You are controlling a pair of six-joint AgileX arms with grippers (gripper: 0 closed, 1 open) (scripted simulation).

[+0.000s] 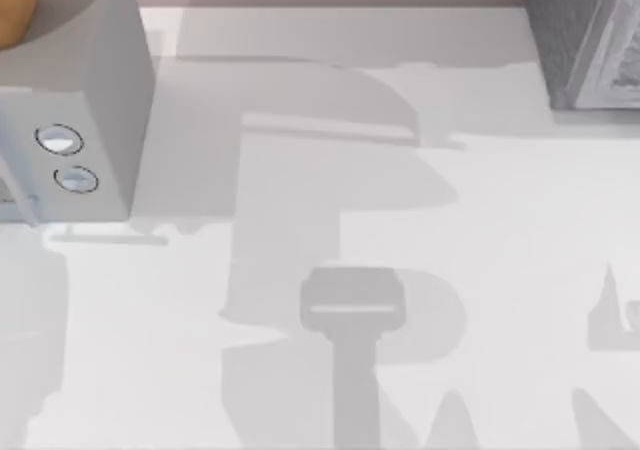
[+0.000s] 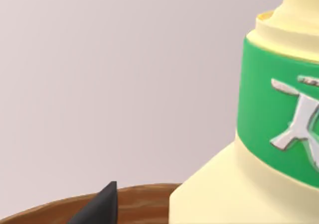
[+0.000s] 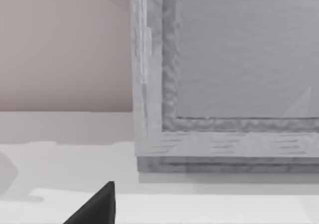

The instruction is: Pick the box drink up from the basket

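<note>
Cream bottle (image 2: 259, 134) with a green band, cut off, looms close; whether either arm's jaws are open, I cannot tell.

White table (image 1: 480, 270), crossed by soft grey shadows. Grey appliance (image 1: 90, 100) at top-view left, two pale blue-white round buttons (image 1: 58, 140) ringed dark. An orange-tan patch (image 1: 15, 5) shows at its upper corner. Second grey appliance (image 1: 590, 40) at top-view right, mottled silver-grey frame around a flat grey panel (image 3: 249, 50). Pinkish-beige wall (image 3: 60, 45). Left wrist view: cream-yellow bottle (image 2: 224, 194) with green band (image 2: 269, 109) bearing a silver-white mark; brown wood-grain rim (image 2: 134, 204); black fingertip (image 2: 99, 206).
</note>
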